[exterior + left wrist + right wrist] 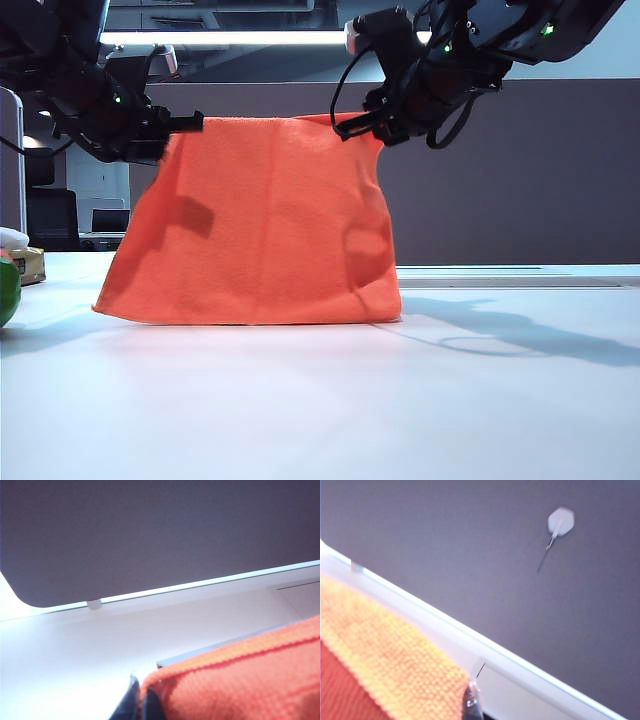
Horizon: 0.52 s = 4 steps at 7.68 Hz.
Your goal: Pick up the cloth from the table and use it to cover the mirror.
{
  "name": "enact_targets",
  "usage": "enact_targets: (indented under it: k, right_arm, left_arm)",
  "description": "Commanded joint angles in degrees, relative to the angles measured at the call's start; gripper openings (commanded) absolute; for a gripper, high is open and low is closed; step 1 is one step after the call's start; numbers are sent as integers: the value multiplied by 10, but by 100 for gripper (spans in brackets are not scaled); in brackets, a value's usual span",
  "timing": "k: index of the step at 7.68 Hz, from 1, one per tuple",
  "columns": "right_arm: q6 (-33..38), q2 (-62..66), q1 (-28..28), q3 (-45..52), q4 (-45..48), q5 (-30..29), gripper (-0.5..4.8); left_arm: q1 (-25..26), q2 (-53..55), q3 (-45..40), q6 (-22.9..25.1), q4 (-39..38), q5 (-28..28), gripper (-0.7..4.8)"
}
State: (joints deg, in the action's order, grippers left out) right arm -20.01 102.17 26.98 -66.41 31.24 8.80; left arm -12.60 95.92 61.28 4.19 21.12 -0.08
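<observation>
Exterior view: a large bright orange terry cloth (255, 225), rectangular and thick, hangs as a broad curtain over the plain white smooth tabletop (330, 400). Its lower edge rests on the tabletop; its upper edge is stretched level between the two hands. The left hand (185, 123), at the upper left, is pressed together on the cloth's top left corner. The right hand (352, 126), at the upper right, is pinching the top right corner. Both black arms reach in from above. The mirror is not visible in any view; whether it stands behind the cloth cannot be told. A large grey partition panel (520, 170) stands at the far edge of the tabletop. At the far left edge lie a green rounded object (8, 290) and a small yellowish box (30, 265), well apart from the cloth.

Left wrist view: the left hand (140, 700) grips the orange fabric (240, 680), whose woven texture fills the near corner; the white tabletop (75, 650) and grey panel (160, 535) lie beyond.

Right wrist view: a paler yellow-orange side of the cloth (385, 650) meets the right hand (472, 700); a fingertip (472, 704) shows at the hem. The grey panel (470, 555) carries a small white disc (560, 521).
</observation>
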Motion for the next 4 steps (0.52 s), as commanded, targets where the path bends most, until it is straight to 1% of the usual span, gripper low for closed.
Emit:
enact_targets:
  k: [1, 2, 3, 4]
  right_arm:
    - [1, -3, -1, -2, -25, 3, -6]
    - [1, -3, -1, -2, -4, 3, -3]
    - [3, -3, -1, -2, 68, 3, 46]
    - [3, -3, -1, -2, 75, 2, 74]
  left_arm:
    - [2, 0, 2, -1, -9, 3, -6]
    - [2, 0, 2, -1, -10, 3, -6]
    - [2, 0, 2, -1, -10, 3, -6]
    - [2, 0, 2, -1, -10, 3, -6]
